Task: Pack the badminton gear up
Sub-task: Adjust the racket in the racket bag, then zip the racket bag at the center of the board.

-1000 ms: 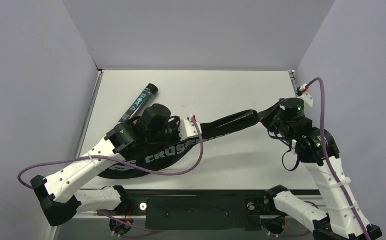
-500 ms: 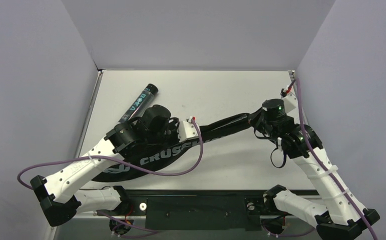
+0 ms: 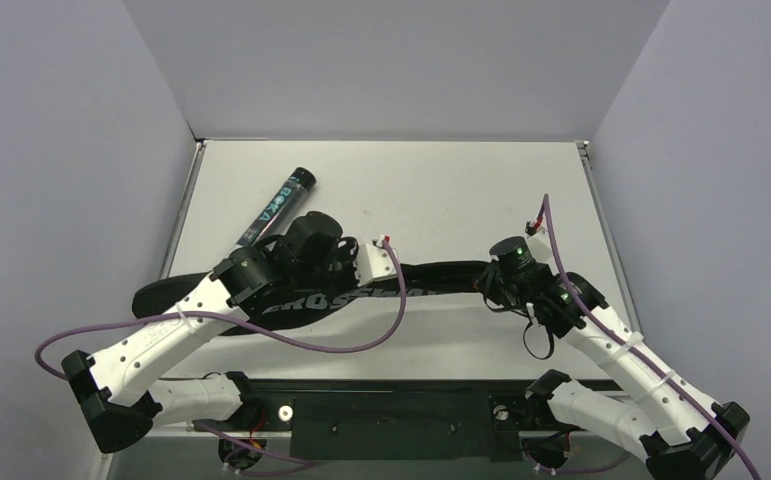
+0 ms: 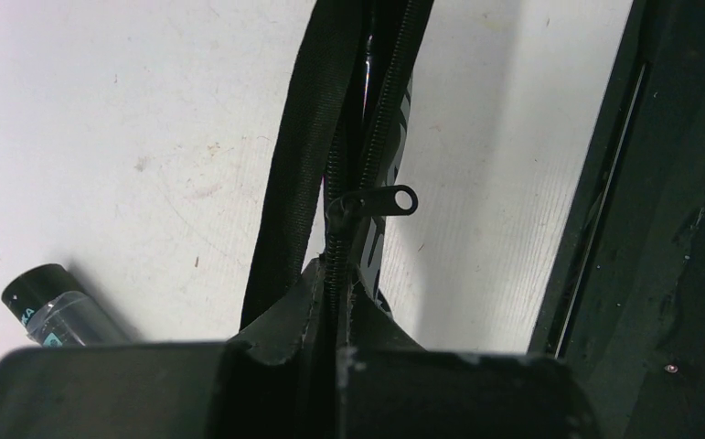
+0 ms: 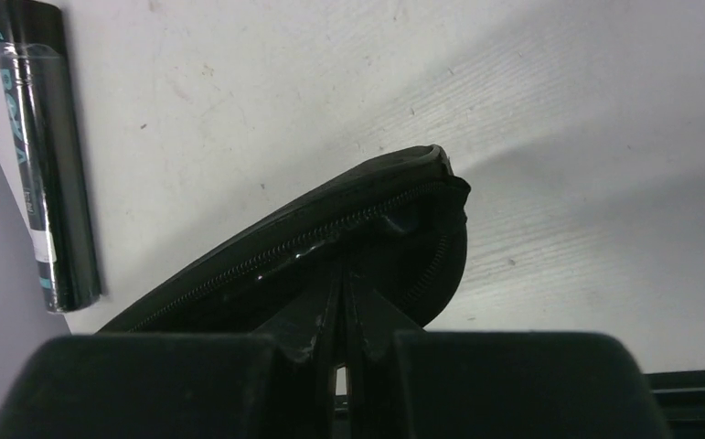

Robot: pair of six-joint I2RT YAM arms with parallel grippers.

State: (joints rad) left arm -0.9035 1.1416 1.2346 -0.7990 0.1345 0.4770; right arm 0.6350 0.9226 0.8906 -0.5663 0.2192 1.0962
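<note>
Two hands grip bag, lifted between them: left hand clamped on zip edge mid-bag, zip pull just ahead; right hand clamped on narrow end. Risk: opposing pulls could slip thin fabric from either pinch. Tube on surface, outside bag, beyond left hand.

Pale block letters on the bag, in the near middle, read roughly "CROSS" with the rest hidden, while the teal print down the tube at far left reads roughly "BOKA".
</note>
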